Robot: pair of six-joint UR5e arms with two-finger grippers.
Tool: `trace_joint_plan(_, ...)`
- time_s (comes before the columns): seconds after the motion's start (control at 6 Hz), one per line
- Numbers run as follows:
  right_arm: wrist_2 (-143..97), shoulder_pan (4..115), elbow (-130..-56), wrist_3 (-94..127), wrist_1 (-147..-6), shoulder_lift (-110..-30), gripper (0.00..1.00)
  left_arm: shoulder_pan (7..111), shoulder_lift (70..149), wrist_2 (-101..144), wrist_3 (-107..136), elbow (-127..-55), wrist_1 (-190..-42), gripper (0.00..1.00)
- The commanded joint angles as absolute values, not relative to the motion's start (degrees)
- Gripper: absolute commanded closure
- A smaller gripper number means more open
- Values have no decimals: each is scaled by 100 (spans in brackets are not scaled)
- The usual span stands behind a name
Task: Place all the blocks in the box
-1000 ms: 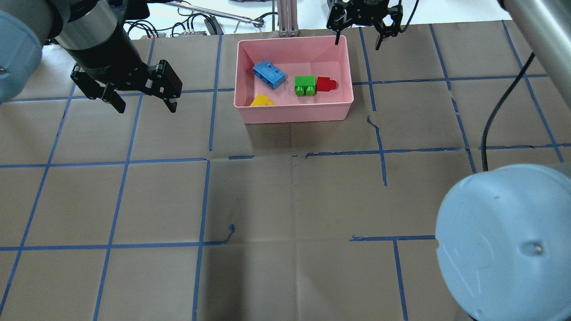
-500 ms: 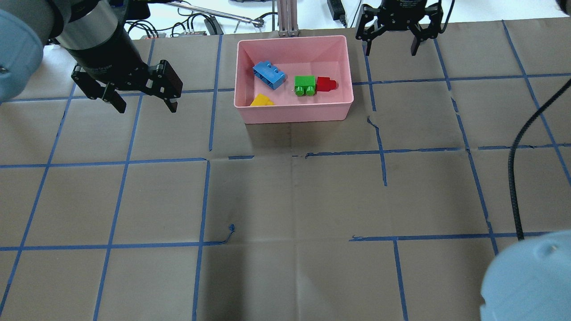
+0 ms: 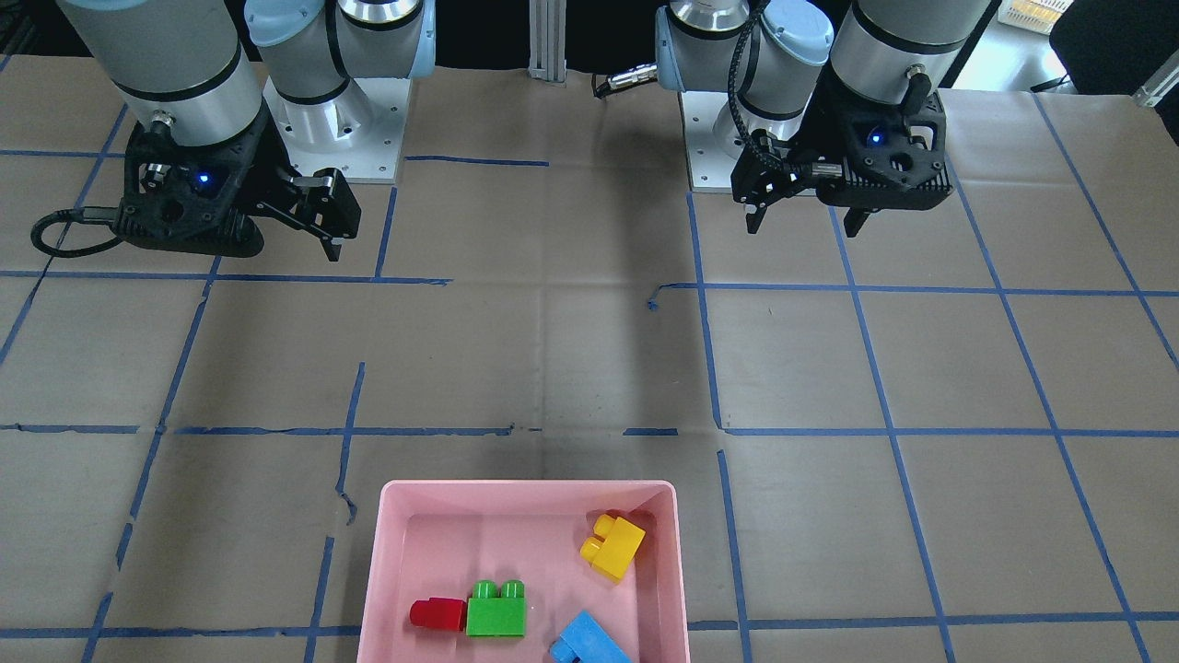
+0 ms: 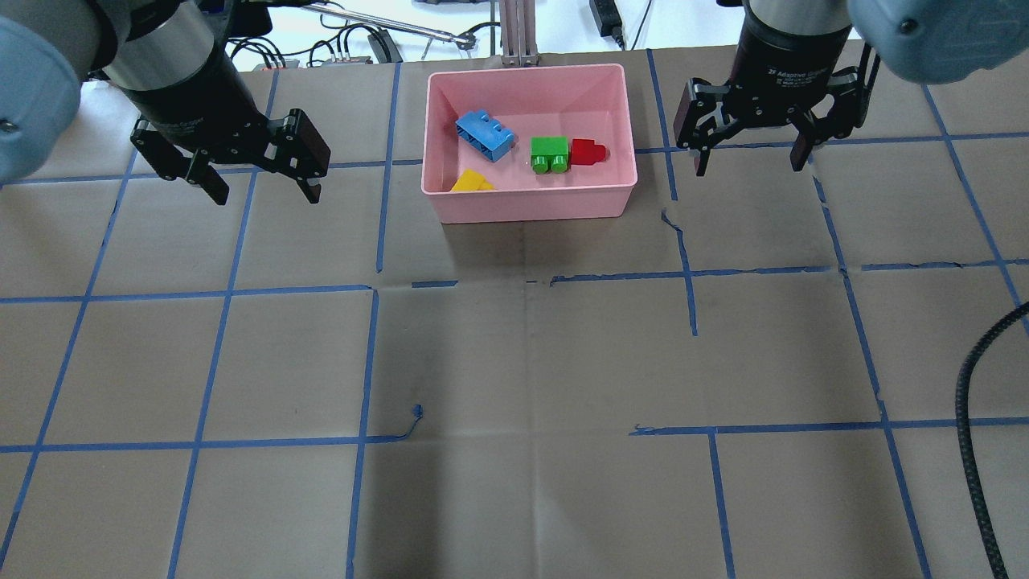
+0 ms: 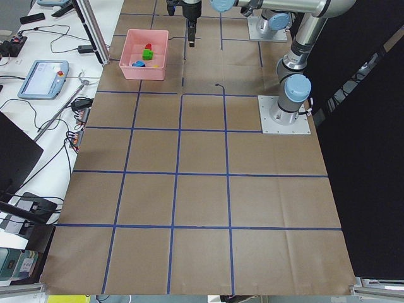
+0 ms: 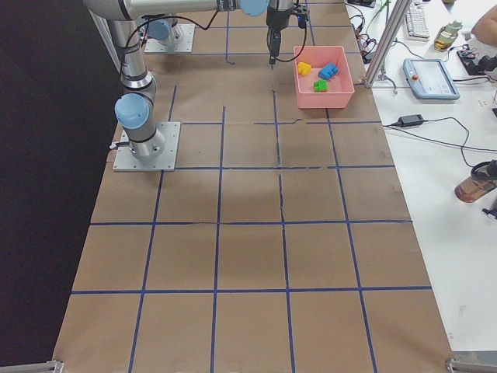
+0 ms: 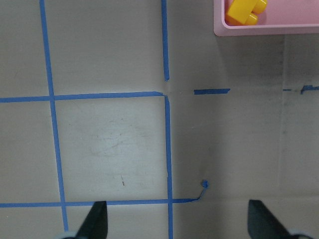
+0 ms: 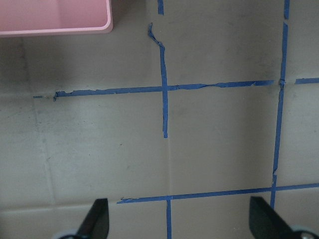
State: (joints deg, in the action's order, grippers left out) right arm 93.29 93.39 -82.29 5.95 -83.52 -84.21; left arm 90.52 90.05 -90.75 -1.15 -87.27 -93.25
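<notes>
The pink box stands at the far middle of the table. Inside it lie the blue block, the green block, the red block touching the green one, and the yellow block in a near corner. The box also shows in the front-facing view with all the blocks. My left gripper is open and empty, hovering left of the box. My right gripper is open and empty, hovering right of the box. The left wrist view shows the box corner with the yellow block.
Brown paper with a blue tape grid covers the table. A black cable hangs at the near right. Cables and a metal post lie beyond the far edge behind the box. The two arm bases stand at the robot's side.
My right gripper moved from above the box's far right corner out to the right and nearer, staying open. The right arm's elbow swung out of the near right. The left gripper and blocks stayed put.
</notes>
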Motion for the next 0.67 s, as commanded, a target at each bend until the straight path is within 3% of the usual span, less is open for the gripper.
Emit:
trace_joint_plan(0.0,9308,9334,-8244,580,-8254,-8455,0,9053,9000,-9070,-114,-8719,-9325,1)
trace_joint_plan(0.5,9308,9334,-8253,554,-8253,-8464,0,9053,9000,-9070,-114,-8719,-9325,1)
